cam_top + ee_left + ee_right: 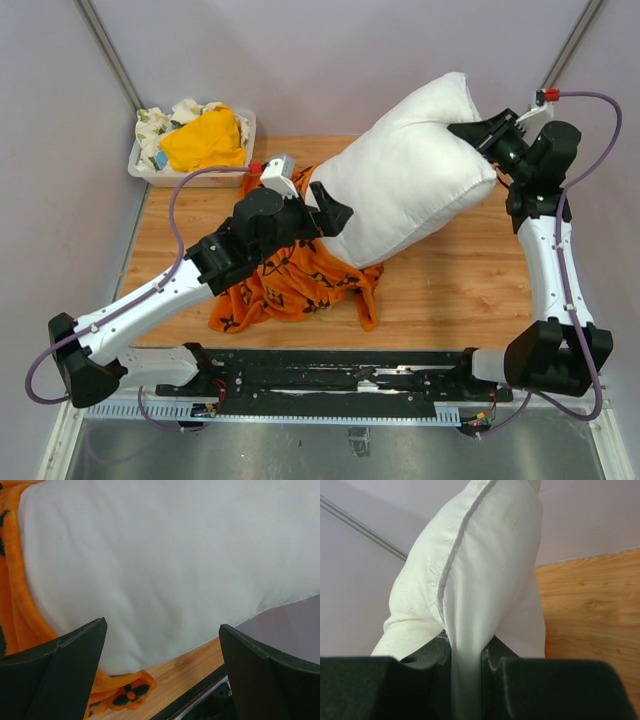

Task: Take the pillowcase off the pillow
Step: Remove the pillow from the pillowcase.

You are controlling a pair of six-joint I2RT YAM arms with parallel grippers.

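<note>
The plump white pillow (410, 180) lies slanted across the table, its far corner raised. My right gripper (478, 131) is shut on that corner; the right wrist view shows white pillow fabric (480, 580) pinched between its fingers (420, 675). The orange pillowcase (290, 285) with black flower prints is bunched round the pillow's lower left end and spills toward the front edge. My left gripper (335, 215) hovers open against the pillow's left side, just above the pillowcase. In the left wrist view the pillow (165, 560) fills the frame, with an edge of the pillowcase (20, 610) at left.
A white bin (143, 170) at the back left holds a plain yellow-orange cloth (205, 140) and patterned rags. Bare wooden tabletop (460, 290) lies right of the pillowcase. Grey walls close in the back and sides.
</note>
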